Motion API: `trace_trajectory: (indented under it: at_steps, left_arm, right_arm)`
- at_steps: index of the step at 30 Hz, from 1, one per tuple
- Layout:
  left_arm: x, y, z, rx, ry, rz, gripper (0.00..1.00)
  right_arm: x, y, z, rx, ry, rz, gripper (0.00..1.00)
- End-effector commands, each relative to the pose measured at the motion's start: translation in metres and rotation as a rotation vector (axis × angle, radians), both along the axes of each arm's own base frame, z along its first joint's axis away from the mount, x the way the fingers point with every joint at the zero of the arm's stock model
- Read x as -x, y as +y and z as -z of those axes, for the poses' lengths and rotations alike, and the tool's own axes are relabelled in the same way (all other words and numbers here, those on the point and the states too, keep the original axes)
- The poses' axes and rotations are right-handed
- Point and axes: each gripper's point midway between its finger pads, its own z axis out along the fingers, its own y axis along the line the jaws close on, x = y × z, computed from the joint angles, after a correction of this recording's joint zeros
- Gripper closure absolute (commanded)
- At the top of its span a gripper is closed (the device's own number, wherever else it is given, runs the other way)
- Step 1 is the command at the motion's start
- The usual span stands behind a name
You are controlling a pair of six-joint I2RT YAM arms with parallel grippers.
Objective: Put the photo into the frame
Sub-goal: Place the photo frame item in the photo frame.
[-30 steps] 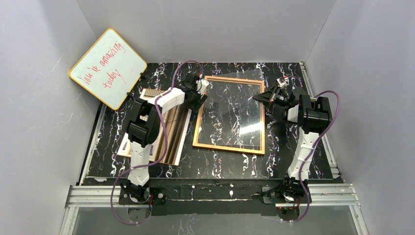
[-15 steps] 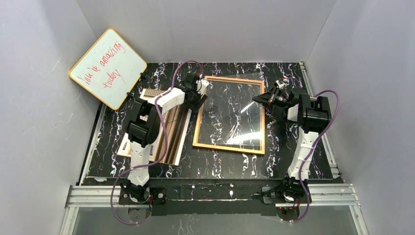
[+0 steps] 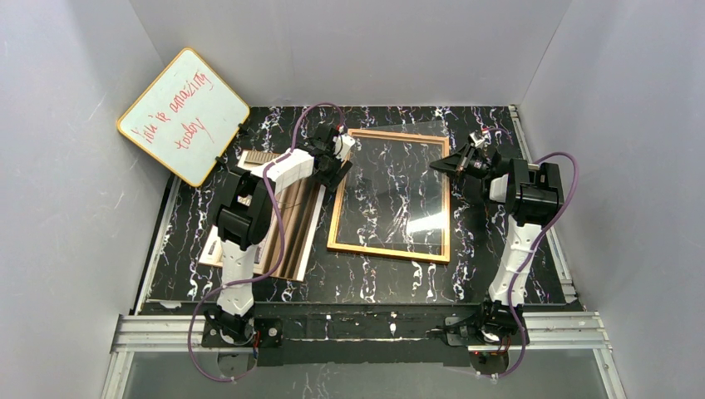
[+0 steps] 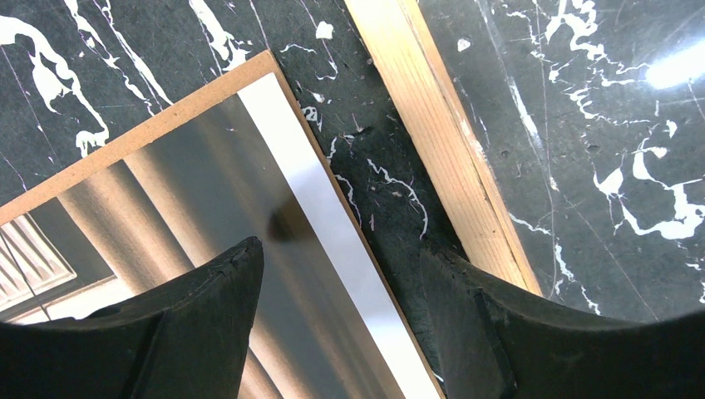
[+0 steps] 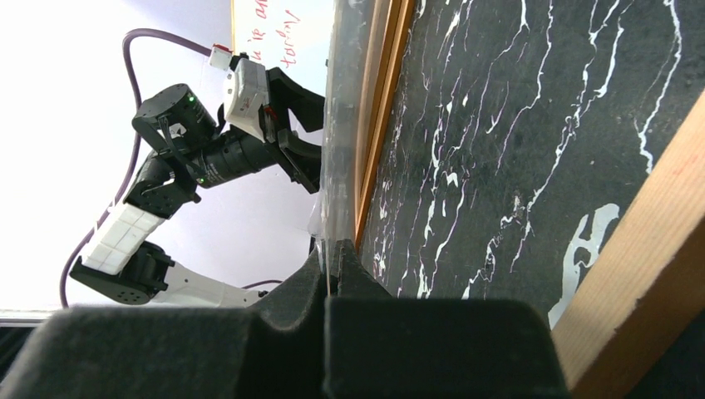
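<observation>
Photo (image 4: 208, 183): flat on the fibreboard back (image 4: 125, 144), left of the frame and apart from it; curtain bands and white border showing, half hidden under the left arm in the top view.
Frame (image 3: 387, 251): lying mid-table, backless, marble showing through the opening.
Clear pane (image 3: 391, 187): raised along its right edge, left edge down near the frame's left rail; seen edge-on from the right wrist.
Right gripper (image 5: 331, 262): closed tight on the pane's thin right edge.
Left gripper (image 4: 341, 258): jaws well apart, holding nothing, poised over the strip of table between the photo's right border and the frame's left rail.
Change over the last second: right gripper nudged left, then back right and a touch lower; glare on the pane slid down and returned. Left arm, photo and backing unmoved.
Meaning for the task: pane merely rocked in the grip, not set aside or reseated; photo not yet picked up. Probably an early, preparatory stage, with all of the loading left to do.
Whiteboard (image 3: 183, 116): propped against the far-left wall, red writing, no part in this.
</observation>
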Motion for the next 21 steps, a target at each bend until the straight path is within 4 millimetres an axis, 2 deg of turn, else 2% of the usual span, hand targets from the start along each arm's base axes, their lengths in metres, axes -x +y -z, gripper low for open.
trace_trajectory:
  at_steps: [1, 7, 14, 21]
  left_arm:
    - [0.023, -0.001, 0.023, -0.032, 0.096, 0.023, 0.32]
    - [0.025, -0.003, 0.023, -0.027, 0.099, 0.026, 0.33]
    - [0.028, -0.004, 0.023, -0.021, 0.102, 0.029, 0.33]
    - [0.029, -0.005, 0.023, -0.014, 0.106, 0.028, 0.33]
  right_arm:
    - [-0.005, -0.003, -0.009, 0.019, -0.059, 0.003, 0.99]
    - [0.005, -0.001, -0.010, -0.033, 0.009, 0.027, 0.99]
    - [0.016, 0.002, -0.001, -0.032, 0.141, 0.077, 0.99]
    - [0.012, -0.001, 0.007, 0.039, 0.172, 0.100, 0.99]
